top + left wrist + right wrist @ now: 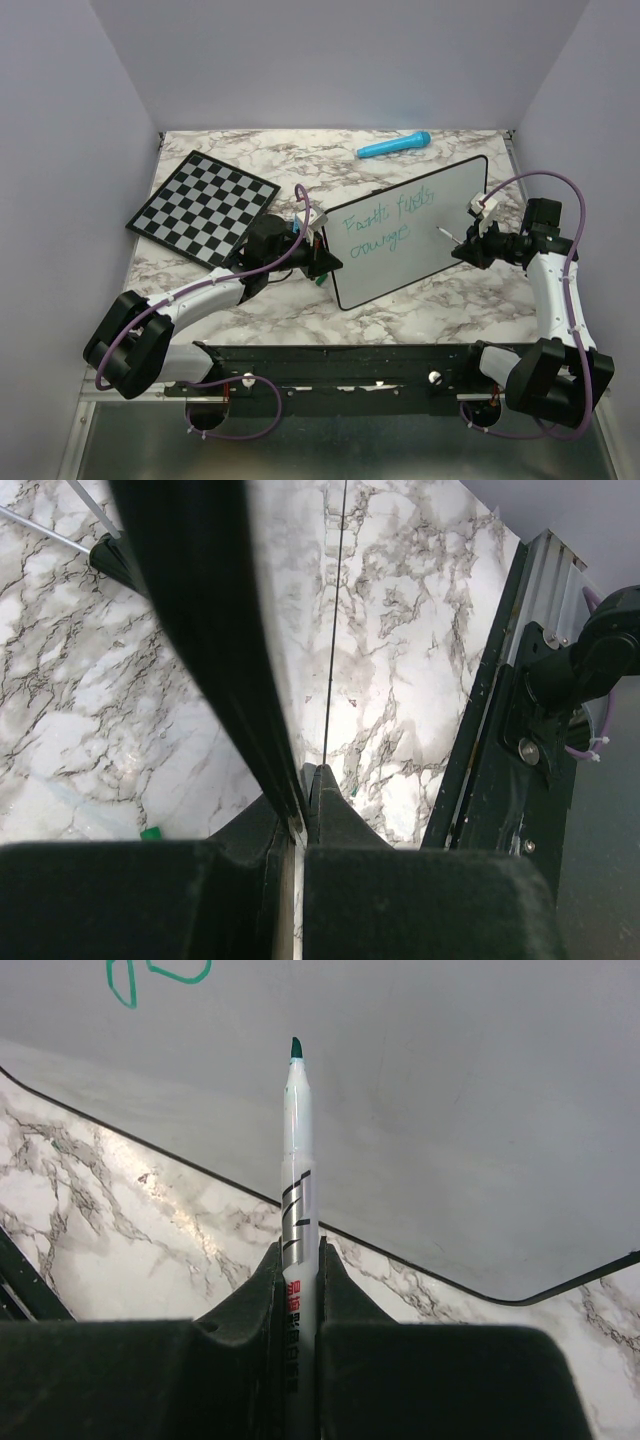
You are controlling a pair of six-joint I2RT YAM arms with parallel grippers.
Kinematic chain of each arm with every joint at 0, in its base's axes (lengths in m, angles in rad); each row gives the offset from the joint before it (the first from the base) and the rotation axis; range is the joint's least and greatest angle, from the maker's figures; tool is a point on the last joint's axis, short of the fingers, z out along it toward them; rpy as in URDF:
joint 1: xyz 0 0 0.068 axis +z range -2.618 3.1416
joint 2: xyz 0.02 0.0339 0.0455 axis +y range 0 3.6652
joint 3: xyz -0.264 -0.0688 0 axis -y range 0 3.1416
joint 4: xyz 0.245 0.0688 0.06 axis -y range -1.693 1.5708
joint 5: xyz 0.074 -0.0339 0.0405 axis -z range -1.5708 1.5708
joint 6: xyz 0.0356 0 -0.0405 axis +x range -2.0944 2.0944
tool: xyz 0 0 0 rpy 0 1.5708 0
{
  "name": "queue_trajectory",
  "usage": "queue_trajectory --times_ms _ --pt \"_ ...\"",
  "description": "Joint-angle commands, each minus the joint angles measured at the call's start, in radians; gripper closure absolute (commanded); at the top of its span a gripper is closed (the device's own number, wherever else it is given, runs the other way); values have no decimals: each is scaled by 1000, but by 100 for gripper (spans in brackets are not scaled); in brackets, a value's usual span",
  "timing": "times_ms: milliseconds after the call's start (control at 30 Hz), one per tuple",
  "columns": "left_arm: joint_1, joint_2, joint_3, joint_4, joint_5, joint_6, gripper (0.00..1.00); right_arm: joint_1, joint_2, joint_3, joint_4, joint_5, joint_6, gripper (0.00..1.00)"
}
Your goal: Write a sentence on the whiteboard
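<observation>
The whiteboard (pixel 425 235) is held up at a tilt over the marble table, its black frame (pixel 200 630) running up the left wrist view. The sentence (pixel 385 226) is teal handwriting in two lines, roughly "Faith fuels" above "courage". My left gripper (pixel 325 262) (pixel 305 785) is shut on the board's left edge. My right gripper (pixel 462 247) (pixel 300 1250) is shut on a white marker (pixel 300 1180). Its green tip (pixel 296 1048) (pixel 440 231) points at bare board just right of the second line. I cannot tell whether the tip touches. Green strokes (pixel 125 985) show at the upper left of the right wrist view.
A black-and-white chessboard (pixel 205 207) lies at the back left, close to my left arm. A blue pen-shaped object (pixel 393 146) rests behind the whiteboard. A small green piece (pixel 318 281) (pixel 150 832) sits on the table by my left gripper. The black base rail (pixel 340 365) spans the near edge.
</observation>
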Motion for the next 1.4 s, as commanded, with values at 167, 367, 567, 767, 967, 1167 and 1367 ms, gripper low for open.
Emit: queue_trajectory --times_ms 167,367,567,767,967,1167,1367 --pt "-9 38 -37 -92 -51 69 100 26 1 -7 9 -20 -5 99" --pt "-12 38 -38 -92 -54 67 100 37 -4 -20 26 2 -2 99" --pt "-14 40 -37 -92 -54 69 100 37 -2 -15 32 16 5 99" --pt "-14 34 -38 -92 -56 70 100 37 -2 -18 34 0 13 99" --pt "-15 39 -37 -84 -53 70 100 51 9 -30 49 14 33 99" --pt "-14 39 -34 -96 -53 73 100 64 12 -27 93 43 77 99" --pt "-15 43 -32 -95 -53 73 100 86 32 -24 152 97 142 99"
